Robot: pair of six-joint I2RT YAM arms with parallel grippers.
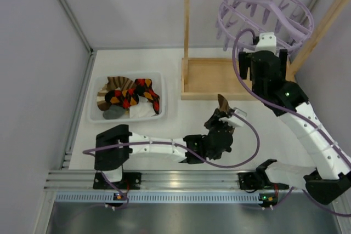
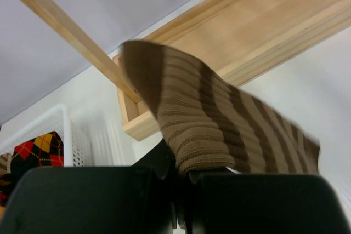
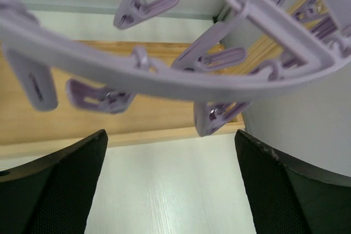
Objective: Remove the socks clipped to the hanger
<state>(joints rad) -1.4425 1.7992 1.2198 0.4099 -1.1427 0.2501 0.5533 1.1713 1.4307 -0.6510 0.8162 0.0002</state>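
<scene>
1. Our left gripper (image 2: 184, 176) is clamped tight on the middle of a brown striped sock (image 2: 219, 119). The sock is off the hanger and held clear of the table (image 1: 181, 121), just in front of the wooden rack (image 1: 211, 78).
2. To do this well, we'd keep that clamp firm and swing left to the bin (image 1: 100, 82). The loose ends should stay clear of the rack's base, and we'd let go only once the whole sock is over the rim.
3. Our right gripper (image 3: 170, 179) stands wide apart, just under the ring of the hanger (image 3: 164, 80), with nothing in it. We reckon it should avoid nudging the pegs (image 3: 151, 6) while the left arm travels.
4. The count:
   - One hanger and one bin.
   - One sock in hand.
   - No socks that we can see on the pegs in view.
   - In the bin, a heap of socks (image 1: 134, 94) with striped, diamond and white pieces plus a grey sock (image 1: 113, 113), too tangled to count singly.
</scene>
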